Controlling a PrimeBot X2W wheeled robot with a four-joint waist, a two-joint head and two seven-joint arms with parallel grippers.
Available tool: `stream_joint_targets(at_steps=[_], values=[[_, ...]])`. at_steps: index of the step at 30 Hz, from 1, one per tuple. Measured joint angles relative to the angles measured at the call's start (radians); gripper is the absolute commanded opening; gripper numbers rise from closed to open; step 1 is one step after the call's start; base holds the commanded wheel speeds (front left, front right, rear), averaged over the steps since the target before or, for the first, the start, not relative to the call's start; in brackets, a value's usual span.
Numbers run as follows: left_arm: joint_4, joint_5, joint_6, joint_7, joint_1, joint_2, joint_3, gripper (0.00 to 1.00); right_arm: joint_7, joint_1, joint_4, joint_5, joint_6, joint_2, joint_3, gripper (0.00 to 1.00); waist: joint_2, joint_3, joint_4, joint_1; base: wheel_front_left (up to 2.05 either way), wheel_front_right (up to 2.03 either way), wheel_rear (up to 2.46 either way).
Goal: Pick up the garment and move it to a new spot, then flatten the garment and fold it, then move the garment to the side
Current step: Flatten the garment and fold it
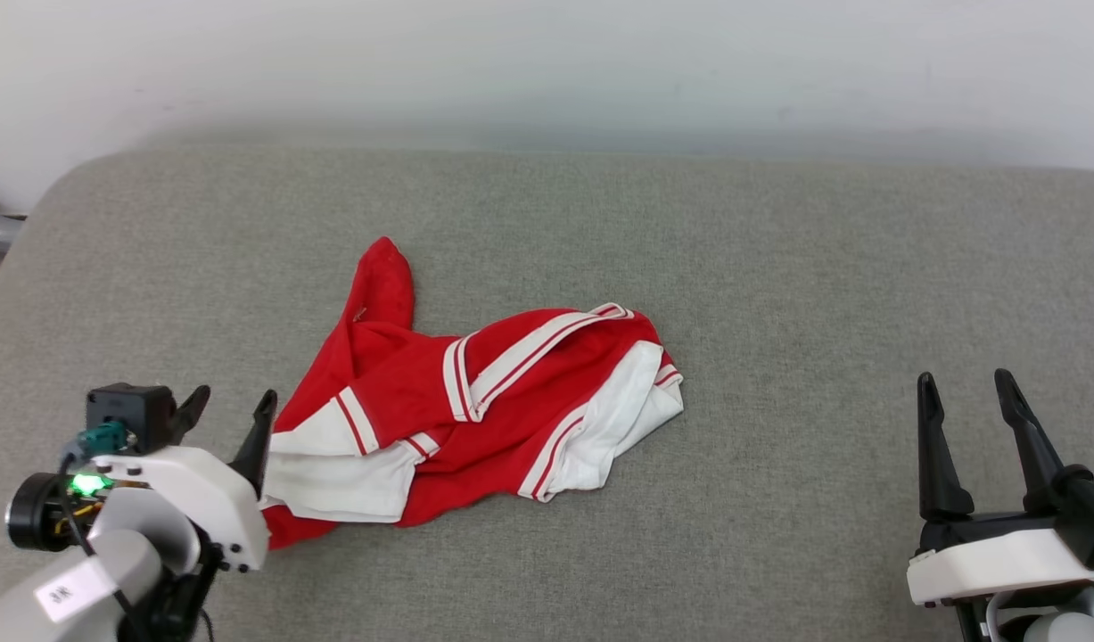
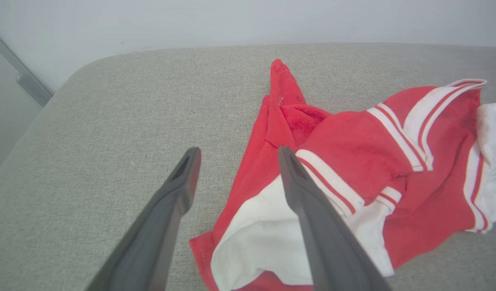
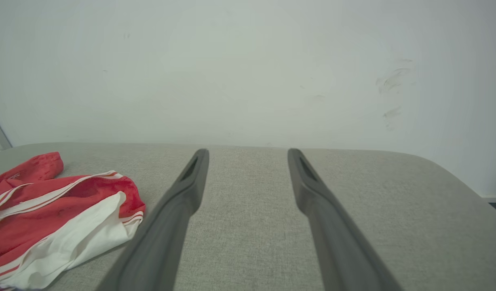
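The garment (image 1: 475,401) (image 2: 353,145) (image 3: 49,202) lies crumpled left of the middle of the grey fabric-covered counter (image 1: 778,267), red with white, striped parts. The left pincer (image 1: 233,401) (image 2: 238,153) sits at the garment's left edge with its 2 fingers spread apart, gripping nothing; 1 finger crosses over the white sleeve. The right pincer (image 1: 964,383) (image 3: 248,151) is well apart to the right, also spread wide and empty.

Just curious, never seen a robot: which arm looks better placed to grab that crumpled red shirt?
Left. The left end effector is open at the edge of the garment, one finger over its white sleeve. The right end effector, also open, sits apart over the grey surface.
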Motion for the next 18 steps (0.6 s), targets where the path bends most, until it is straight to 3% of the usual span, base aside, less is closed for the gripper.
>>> stream_joint_targets(at_steps=[7,13,18], values=[[-0.177,0.21,0.168,-0.007,0.133,-0.065,0.202,1.0,0.0,0.017,-0.016,-0.009,0.0,0.0,-0.01,1.0,0.0,-0.036,0.017,0.0,0.0,0.0,0.0],[-0.266,0.43,0.242,-0.007,0.29,-0.165,0.389,1.0,0.0,0.02,-0.039,-0.031,0.0,0.0,-0.012,1.0,0.0,-0.053,0.032,-0.0001,0.0,0.0,0.0],[-0.302,0.592,0.274,-0.007,0.409,-0.251,0.532,1.0,0.0,0.001,-0.066,-0.055,0.0,0.0,0.005,1.0,0.0,-0.063,0.042,0.0,0.0,0.0,0.0]])
